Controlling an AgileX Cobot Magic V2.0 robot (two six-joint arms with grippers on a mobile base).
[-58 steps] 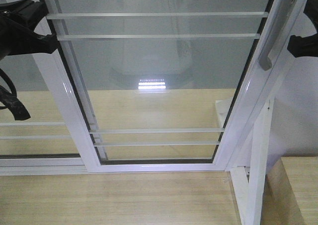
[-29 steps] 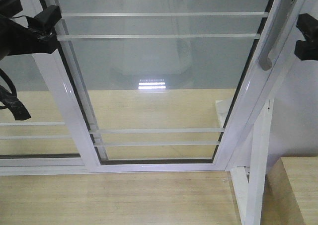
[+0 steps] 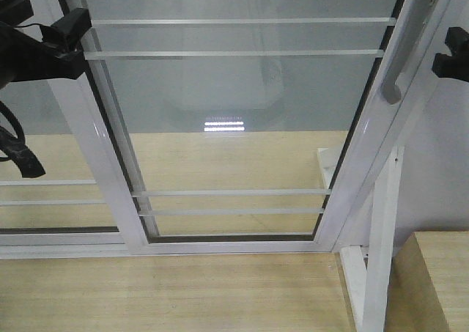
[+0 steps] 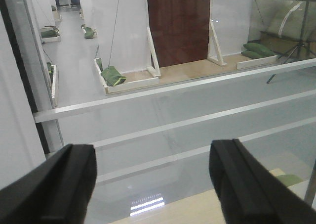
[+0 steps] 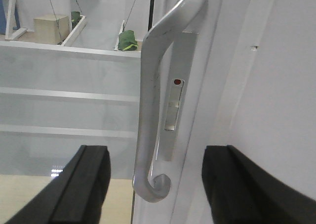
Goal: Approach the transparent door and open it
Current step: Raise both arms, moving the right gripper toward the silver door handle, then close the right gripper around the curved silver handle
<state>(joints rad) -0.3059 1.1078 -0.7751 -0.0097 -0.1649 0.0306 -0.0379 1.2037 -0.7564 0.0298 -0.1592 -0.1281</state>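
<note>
Right end effector (image 5: 155,184), spread wide, faces transparent door's (image 5: 69,80) upright handle (image 5: 150,100).

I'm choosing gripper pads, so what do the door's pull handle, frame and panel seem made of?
Pull handle: probably metal, maybe aluminium, satin grey with a soft sheen and faint scuffs. Frame: glossy white, painted metal or plastic, cannot tell; sharp highlights. Panel: clear glass or similar, see-through with a bright reflection.

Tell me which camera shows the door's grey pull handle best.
The right wrist view: the pull handle spans the frame close up, curled lower end and lock plate clear. The front view catches only its lower part at the top right. The left wrist view shows just glass and bars.
</note>
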